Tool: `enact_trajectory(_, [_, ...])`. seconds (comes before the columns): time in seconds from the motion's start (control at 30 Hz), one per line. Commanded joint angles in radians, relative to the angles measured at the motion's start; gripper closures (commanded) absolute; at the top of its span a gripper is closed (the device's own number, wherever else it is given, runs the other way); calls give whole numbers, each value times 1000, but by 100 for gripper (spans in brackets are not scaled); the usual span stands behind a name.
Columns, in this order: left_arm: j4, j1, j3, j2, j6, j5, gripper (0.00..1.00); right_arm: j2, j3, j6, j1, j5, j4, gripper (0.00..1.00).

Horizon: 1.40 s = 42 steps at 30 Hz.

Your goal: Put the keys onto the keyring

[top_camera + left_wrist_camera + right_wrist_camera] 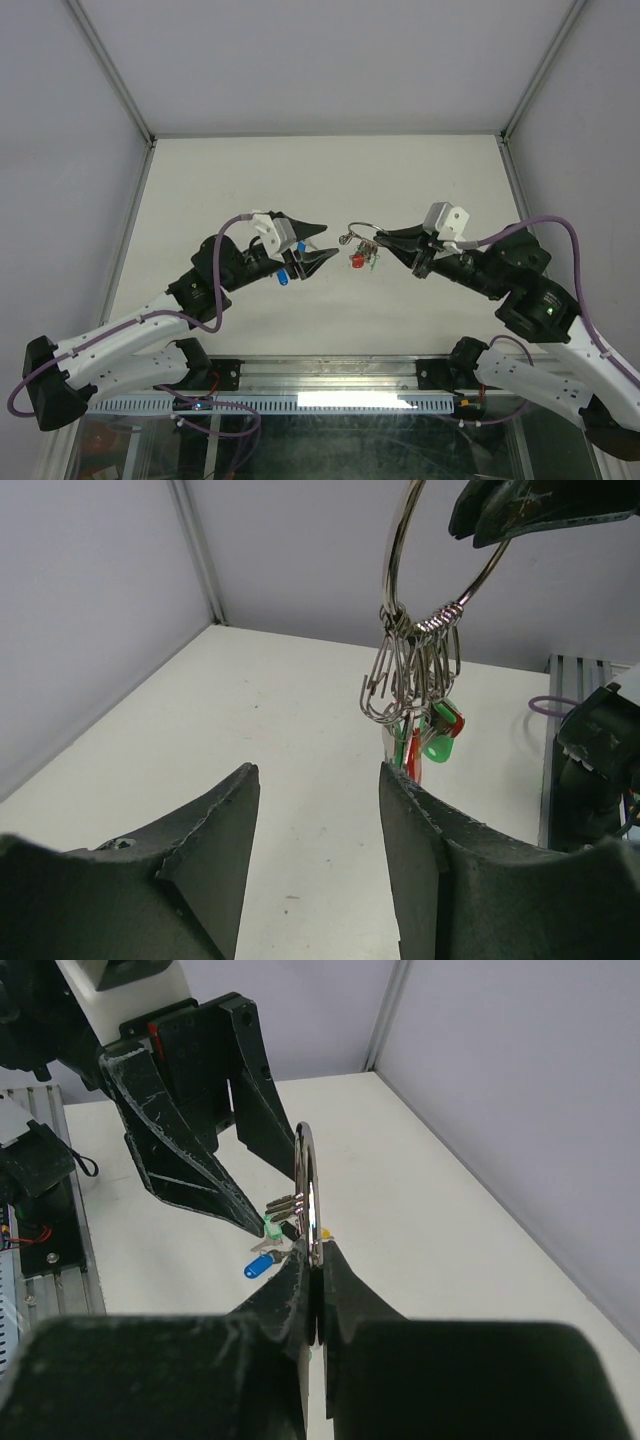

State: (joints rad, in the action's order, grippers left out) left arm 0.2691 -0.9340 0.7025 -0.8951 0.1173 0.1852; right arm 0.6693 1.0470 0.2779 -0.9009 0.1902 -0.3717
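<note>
Right fingers (315, 1260) are pinched shut on the keyring (305, 1175) — the wire is caught at the very tips, the ring upright above them. The bunch of keys (415, 680) hangs off its low side. Left fingers (315, 810) are about half spread with nothing between them; the ring hangs just ahead of and above their tips. A loose blue key (285, 277) lies on the surface (220, 180) beneath the left fingers, not picked up.

Risks as I judge them:
- Tip-only grip on thin wire — any push from the left could twist the ring or pop it free.
- The dangling bunch may swing and foul my approach.
- A flat key on a hard surface could skid when pinched.
</note>
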Motion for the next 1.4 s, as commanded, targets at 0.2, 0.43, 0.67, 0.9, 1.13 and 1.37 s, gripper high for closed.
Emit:
enact_trajectory(0.2, [169,4,1,-9,-77,-15,52,-13,16,-18,-1,33,106,100])
enact_trajectory(0.43, [57,4,39,61,-15,84,52,29,85,49,-1,-8,-41,100])
enact_trajectory(0.67, [-205,4,215,-7,167,214,52,136,200,148,-2,38,-276,100])
enact_trajectory(0.9, [-353,4,324,-89,269,283,52,199,259,189,-3,104,-367,100])
enact_trajectory(1.13, [-448,4,393,-168,325,358,55,209,256,195,-3,146,-353,100])
enact_trajectory(1.37, [-458,4,417,-202,332,384,86,211,239,190,-3,171,-325,100])
